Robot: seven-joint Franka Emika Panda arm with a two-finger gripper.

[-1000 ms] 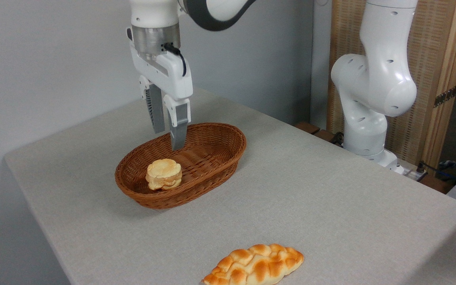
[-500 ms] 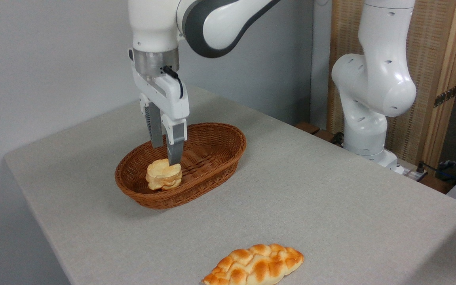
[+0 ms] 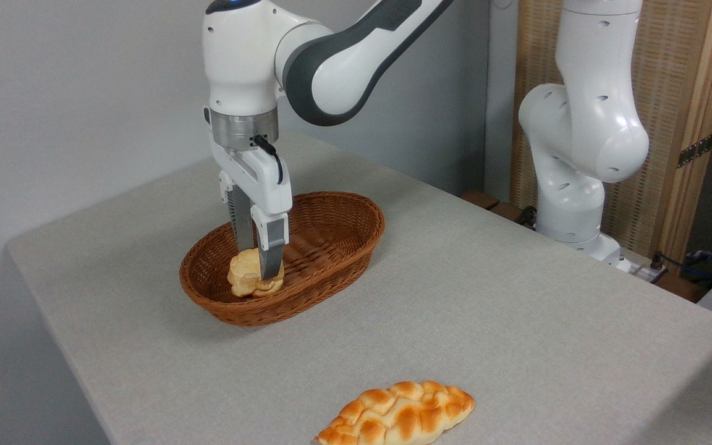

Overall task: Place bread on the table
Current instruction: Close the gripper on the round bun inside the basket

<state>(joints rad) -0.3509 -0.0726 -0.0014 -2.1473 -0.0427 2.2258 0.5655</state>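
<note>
A: Bread (image 3: 246,274) sits in the left end of the wicker basket (image 3: 337,238), upright, same spot as a second ago. It has not shifted.

B: And the gripper (image 3: 258,259)?

A: Dropped straight down over the last second. It was well above the basket rim; now the fingers straddle the bun, near finger (image 3: 271,259) across its front face, the other behind it. Jaws look parted to about the bun's width. Cannot tell whether they press it yet, so I log it as not yet gripping.

B: So the task stands where?

A: Early. Approach done, grasp pending; bread not yet on the table (image 3: 486,321). My judgement: next comes closing, then a lift clear of the rim.

B: Anything else nearby?

A: Braided loaf (image 3: 396,414) lies at the near table edge, well apart from the basket. Plenty of bare cloth between them for a set-down.
</note>
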